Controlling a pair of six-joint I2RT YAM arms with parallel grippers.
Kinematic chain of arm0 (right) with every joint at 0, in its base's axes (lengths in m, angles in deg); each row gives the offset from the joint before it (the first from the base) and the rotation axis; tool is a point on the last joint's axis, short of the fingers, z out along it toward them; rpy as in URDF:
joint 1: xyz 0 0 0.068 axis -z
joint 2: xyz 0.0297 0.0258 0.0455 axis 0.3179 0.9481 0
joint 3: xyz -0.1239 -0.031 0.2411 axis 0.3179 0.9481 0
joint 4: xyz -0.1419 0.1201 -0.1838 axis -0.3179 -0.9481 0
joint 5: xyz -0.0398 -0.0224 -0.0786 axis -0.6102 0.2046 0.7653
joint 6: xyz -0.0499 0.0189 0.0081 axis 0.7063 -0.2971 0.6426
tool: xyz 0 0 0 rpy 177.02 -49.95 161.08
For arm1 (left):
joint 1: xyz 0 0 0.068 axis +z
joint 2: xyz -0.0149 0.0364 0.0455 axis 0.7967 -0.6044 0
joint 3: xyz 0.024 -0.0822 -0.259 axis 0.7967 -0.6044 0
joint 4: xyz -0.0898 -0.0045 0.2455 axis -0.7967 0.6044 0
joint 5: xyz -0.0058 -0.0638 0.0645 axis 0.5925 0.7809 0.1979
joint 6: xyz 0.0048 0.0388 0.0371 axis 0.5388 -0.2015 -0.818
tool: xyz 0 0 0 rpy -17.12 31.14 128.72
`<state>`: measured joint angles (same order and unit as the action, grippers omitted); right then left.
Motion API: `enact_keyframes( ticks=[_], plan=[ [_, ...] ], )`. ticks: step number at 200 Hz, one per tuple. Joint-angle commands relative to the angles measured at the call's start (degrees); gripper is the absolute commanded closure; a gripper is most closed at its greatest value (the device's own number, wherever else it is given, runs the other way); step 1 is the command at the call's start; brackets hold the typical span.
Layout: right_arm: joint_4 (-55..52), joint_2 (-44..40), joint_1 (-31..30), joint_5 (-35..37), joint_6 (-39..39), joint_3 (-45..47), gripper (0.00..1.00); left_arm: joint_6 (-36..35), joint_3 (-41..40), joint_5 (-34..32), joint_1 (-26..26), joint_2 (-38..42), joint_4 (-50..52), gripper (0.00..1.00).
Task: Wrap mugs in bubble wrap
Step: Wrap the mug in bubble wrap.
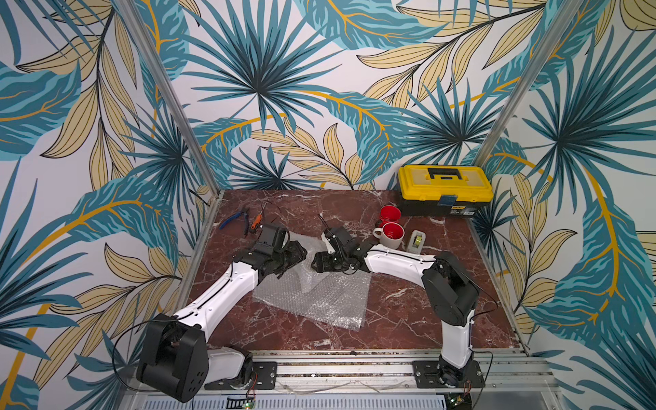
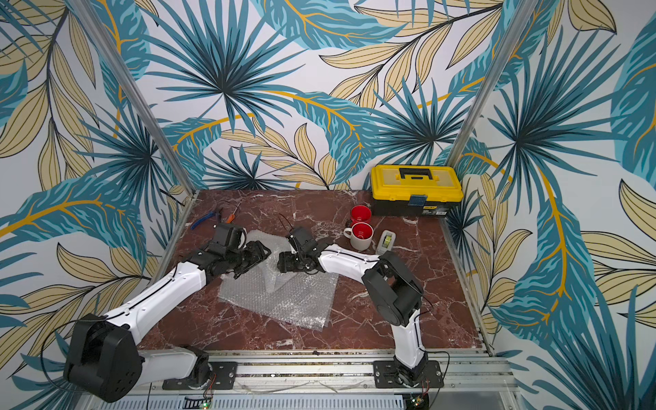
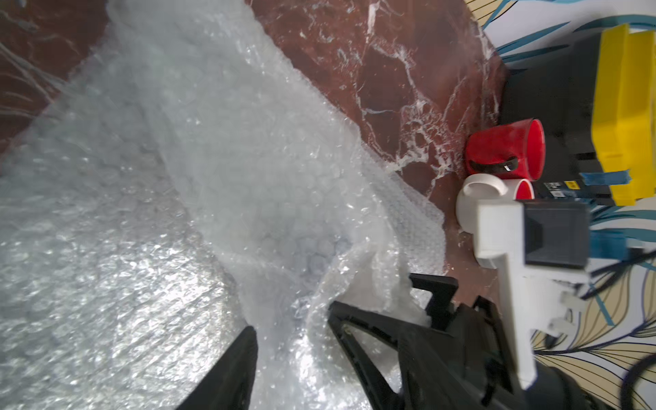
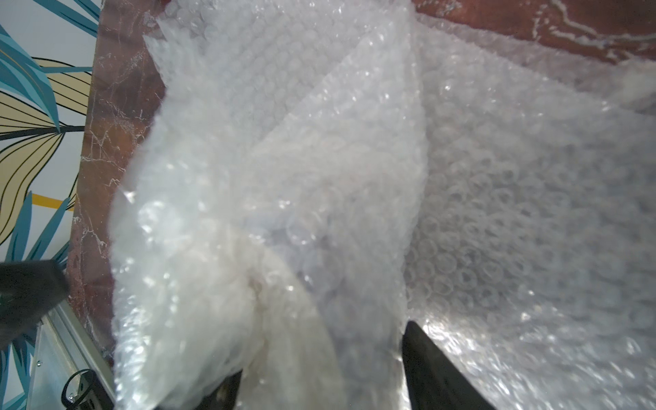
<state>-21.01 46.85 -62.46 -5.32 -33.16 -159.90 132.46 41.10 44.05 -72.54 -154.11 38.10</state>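
The left fingers (image 3: 241, 369) stand spread and released. A loose fold of the bubble wrap (image 1: 319, 298) runs between them without being pinched. The right fingers (image 4: 433, 365) also stand wide apart, with a thicker, bunched mass of the wrap filling the gap. It cannot be told whether they press on it, nor what lies inside the bundle. In both top views the two arms meet tip to tip over the far part of the sheet, at the middle of the counter (image 1: 408, 319). There the sheet is raised and crumpled, while its near part lies flat. Toward the far right, clear of the sheet, the red mug (image 1: 389, 214) and the white mug with red inside (image 1: 388, 236) stand upright, just beside each other. A grey spirit level (image 1: 417, 242) stands near the white mug. A yellow toolbox (image 1: 443, 188) sits behind them in the corner. Pliers (image 1: 232, 219) and a screwdriver (image 1: 256, 223) lie at the far left
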Motion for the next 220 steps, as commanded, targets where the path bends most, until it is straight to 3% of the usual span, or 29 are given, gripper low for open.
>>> enact_keyframes(
  ticks=[1,81,146,220],
  plan=[
    [-3.09,1.87,-0.1,1.84,0.57,-0.36,0.3,-1.29,-1.53,-1.85,-0.67,-0.99,0.9,0.35],
    [-3.59,1.21,-0.07,2.43,1.01,-0.52,0.3,-1.29,-3.25,-5.2,-1.87,-7.48,2.2,0.4],
    [-0.35,-4.28,0.24,2.63,1.7,0.13,0.26,-0.86,-4.27,-6.43,-3.53,-11.68,2.48,0.41],
    [-5.72,2.09,0.41,4.08,1.75,-5.77,0.26,-0.41,-4.44,-6.83,-4.36,-12.55,2.4,0.41]
  ],
)
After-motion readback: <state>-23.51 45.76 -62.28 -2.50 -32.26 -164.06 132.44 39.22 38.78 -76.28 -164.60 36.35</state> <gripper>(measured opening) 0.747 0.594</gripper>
